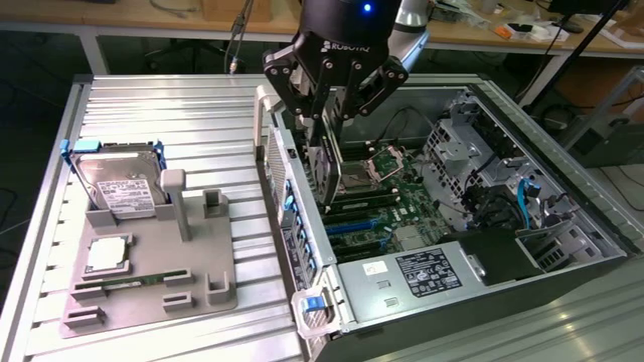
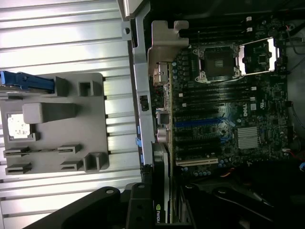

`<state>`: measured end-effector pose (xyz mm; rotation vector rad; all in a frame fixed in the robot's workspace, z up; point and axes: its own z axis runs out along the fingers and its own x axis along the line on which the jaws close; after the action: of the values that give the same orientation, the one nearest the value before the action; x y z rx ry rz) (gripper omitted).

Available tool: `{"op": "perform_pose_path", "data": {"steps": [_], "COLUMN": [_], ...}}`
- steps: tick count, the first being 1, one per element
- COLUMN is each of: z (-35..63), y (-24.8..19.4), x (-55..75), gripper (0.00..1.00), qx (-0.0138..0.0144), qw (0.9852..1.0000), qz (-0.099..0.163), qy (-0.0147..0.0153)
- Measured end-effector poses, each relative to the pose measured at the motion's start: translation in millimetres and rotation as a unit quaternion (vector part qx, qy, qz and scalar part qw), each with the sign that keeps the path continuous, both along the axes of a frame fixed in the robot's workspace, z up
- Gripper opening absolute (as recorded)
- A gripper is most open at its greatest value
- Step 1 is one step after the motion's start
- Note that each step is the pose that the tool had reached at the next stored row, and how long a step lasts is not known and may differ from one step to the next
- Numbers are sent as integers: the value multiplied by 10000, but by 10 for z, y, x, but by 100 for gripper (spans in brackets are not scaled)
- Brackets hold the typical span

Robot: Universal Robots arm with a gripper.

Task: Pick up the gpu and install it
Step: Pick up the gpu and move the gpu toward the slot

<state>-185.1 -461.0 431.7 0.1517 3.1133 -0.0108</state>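
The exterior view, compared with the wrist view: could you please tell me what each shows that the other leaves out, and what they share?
Exterior view: the labelled face of the hard drive, the power supply with its label, and the gripper shut on the gpu, which hangs edge-on at the open case.
Wrist view: the green logo on the card's edge, and the card seen lengthwise beside the expansion slots.
Both: the gpu, the grey tray and the CPU socket.
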Motion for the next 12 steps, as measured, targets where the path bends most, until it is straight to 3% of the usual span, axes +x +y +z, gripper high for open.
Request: {"op": "perform_pose_path", "data": {"steps": [12], "z": [0], "y": [0], "x": [20], "gripper": [27], "qx": [0], "qw": [10000], "qz": [1], "qy": [0]}}
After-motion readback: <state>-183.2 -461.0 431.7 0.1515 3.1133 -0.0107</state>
